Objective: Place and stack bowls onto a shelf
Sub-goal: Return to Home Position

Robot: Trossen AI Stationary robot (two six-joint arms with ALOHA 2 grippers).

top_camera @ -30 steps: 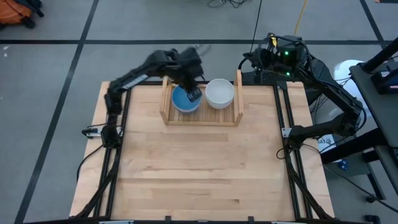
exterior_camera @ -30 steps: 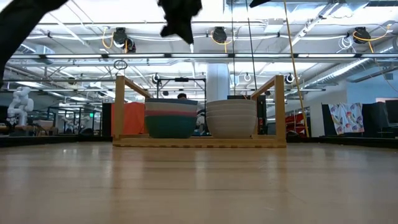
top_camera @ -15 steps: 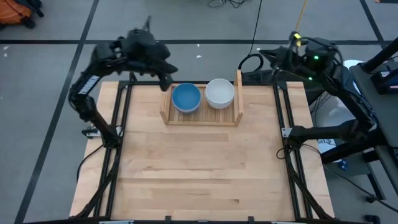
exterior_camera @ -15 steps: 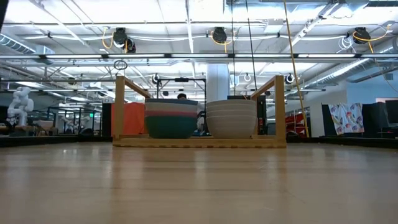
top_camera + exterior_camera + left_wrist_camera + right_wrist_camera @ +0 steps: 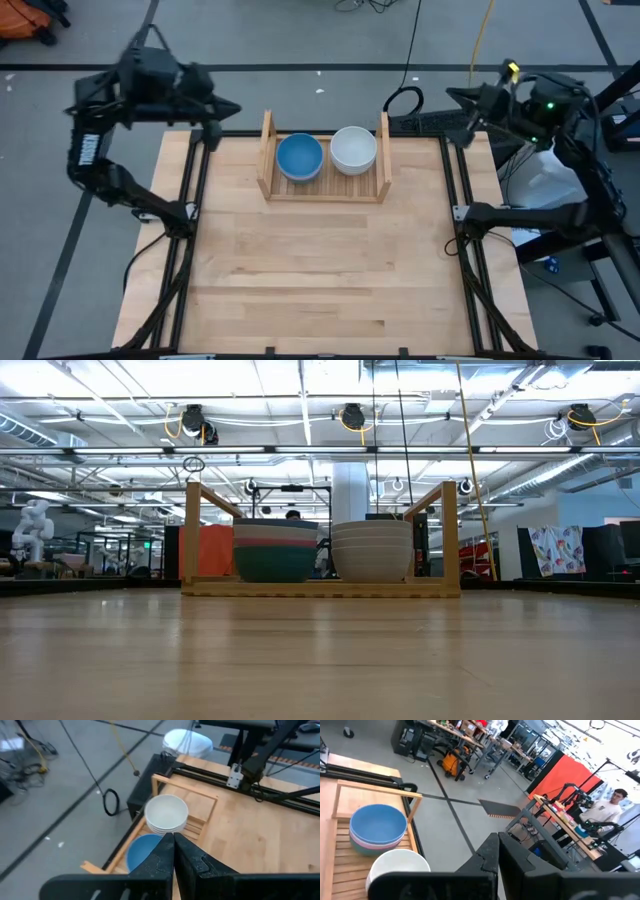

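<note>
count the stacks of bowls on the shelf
2. A blue-topped stack stands in the left part of the shelf, a white-topped stack beside it on the right. Bowls lower in each stack are partly hidden.

The slatted light-wood shelf (image 5: pixel 268 150) is pale honey and stands on a blond wooden tabletop (image 5: pixel 320 280) striped with plank lines. In the shelf, the stack nearer the left arm shows a teal-green round bowl (image 5: pixel 275 567) lowest, a salmon-pink bowl (image 5: pixel 275 541) as a band above it, and a glossy sky-blue bowl (image 5: pixel 299 157) on top. The stack of round bowls beside it (image 5: pixel 372 550) is plain white throughout. Around the shelf's table lies a grey floor (image 5: pixel 80 40) crossed by black lines.
</note>
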